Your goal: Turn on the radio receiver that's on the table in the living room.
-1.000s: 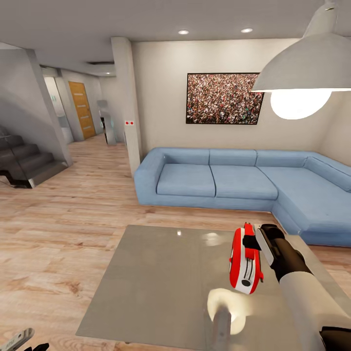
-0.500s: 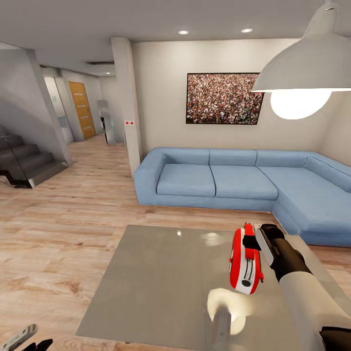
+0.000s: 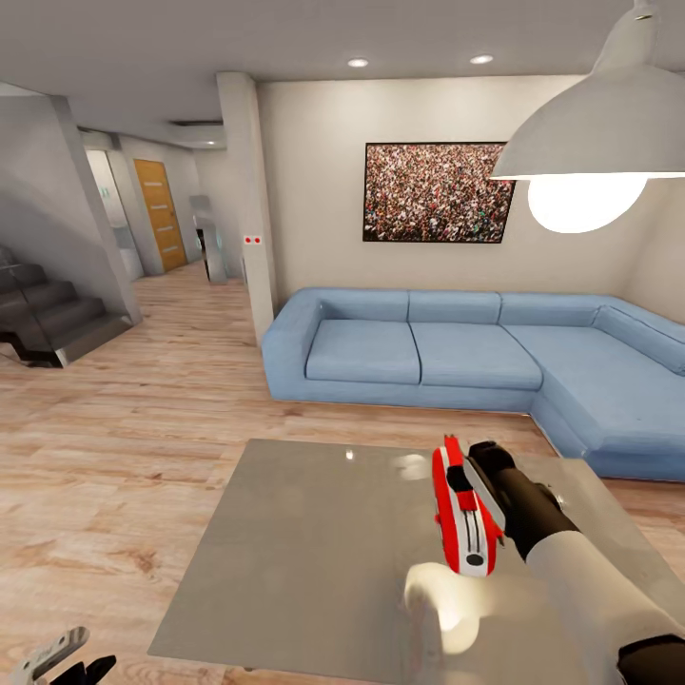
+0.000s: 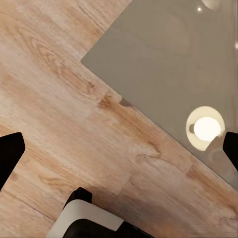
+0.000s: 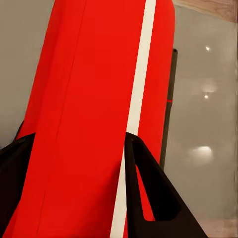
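Clamped on the radio receiver, our right gripper held it lifted above the table, over the right part of the top. In the head view the receiver stood on edge, its long axis running from the far upper end down toward us, its narrow side with the white band facing the camera. In the right wrist view the black fingers pressed against the glossy red shell, one on each broad face, and the white stripe ran lengthwise along the body. Which way the dial face pointed we could not tell.

Our left gripper hung low beside the table's near left corner, over the floor; its fingers looked apart in the left wrist view, though only their dark tips showed at the frame's edges.

We saw the tabletop as flat, grey and faintly mirror-like, carrying the round bright reflection of the pendant lamp. Light wood planks with visible grain covered the floor. Beyond the table stood the blue L-shaped sofa with smooth padded cushions, under a crowd-photo picture.
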Robot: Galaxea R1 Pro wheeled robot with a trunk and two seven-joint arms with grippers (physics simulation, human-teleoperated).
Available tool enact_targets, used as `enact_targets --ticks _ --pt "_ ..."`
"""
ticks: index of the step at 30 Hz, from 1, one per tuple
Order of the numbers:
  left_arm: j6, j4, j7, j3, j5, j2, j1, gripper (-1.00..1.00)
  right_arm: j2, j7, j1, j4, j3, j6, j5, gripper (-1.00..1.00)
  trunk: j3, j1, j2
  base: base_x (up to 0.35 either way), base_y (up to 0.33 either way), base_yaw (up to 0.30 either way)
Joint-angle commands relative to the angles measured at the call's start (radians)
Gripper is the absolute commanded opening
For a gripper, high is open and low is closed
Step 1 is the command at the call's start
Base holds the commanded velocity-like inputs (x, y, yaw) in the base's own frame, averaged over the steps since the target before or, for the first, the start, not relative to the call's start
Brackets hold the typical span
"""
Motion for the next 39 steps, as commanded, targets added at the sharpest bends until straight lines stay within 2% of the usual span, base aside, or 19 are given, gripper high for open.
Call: enact_targets --ticks 1,5,6,9,11,13,22,27,32,39 --pt "0.001 0.001 0.000 -0.001 0.000 0.000 0.000 1.00 0.000 0.001 0.000 0.000 0.012 0.001 0.008 -1.00 0.000 0.000 0.000 0.000 0.000 0.000" --pt "0.005 0.005 -0.014 -0.002 0.001 0.004 0.000 1.00 0.001 0.026 0.000 0.005 0.044 0.001 -0.003 -1.00 0.000 0.000 0.000 0.000 0.000 0.000" --pt "0.006 0.006 -0.031 -0.003 0.001 0.007 0.000 1.00 0.000 0.052 0.000 0.012 0.047 0.001 -0.012 -1.00 0.000 0.000 0.000 0.000 0.000 0.000" --pt "0.007 0.007 -0.100 0.001 0.001 0.013 0.000 1.00 0.000 0.150 0.000 0.036 0.052 0.001 -0.034 -1.00 0.000 0.000 0.000 0.000 0.000 0.000" --pt "0.008 0.008 -0.168 0.006 -0.003 0.016 0.000 1.00 0.000 0.218 0.000 0.052 0.054 0.000 -0.040 -1.00 0.000 0.000 0.000 0.000 0.000 0.000" --pt "0.008 0.009 -0.210 0.008 -0.005 0.017 0.000 1.00 0.000 0.248 0.000 0.060 0.054 -0.010 -0.042 -1.00 0.000 0.000 0.000 0.000 0.000 0.000" --pt "0.008 0.008 -0.320 0.010 -0.006 0.027 0.000 1.00 0.001 0.297 0.000 0.167 0.058 -0.144 -0.046 -1.00 0.000 0.000 0.000 0.000 0.000 0.000" --pt "0.005 0.010 -0.424 0.032 -0.009 0.046 0.000 1.00 0.002 0.406 0.000 0.255 0.057 -0.223 -0.044 -1.00 0.000 0.000 0.000 0.000 0.000 0.000" --pt "0.004 0.009 -0.446 0.071 -0.009 0.050 0.000 1.00 0.002 0.437 0.000 0.327 0.057 -0.312 -0.042 -1.00 0.000 0.000 0.000 0.000 0.000 0.000" --pt "0.003 0.009 -0.453 0.088 -0.007 0.048 0.000 1.00 0.001 0.456 0.000 0.381 0.056 -0.350 -0.045 -1.00 0.000 0.000 0.000 0.000 0.000 0.000"
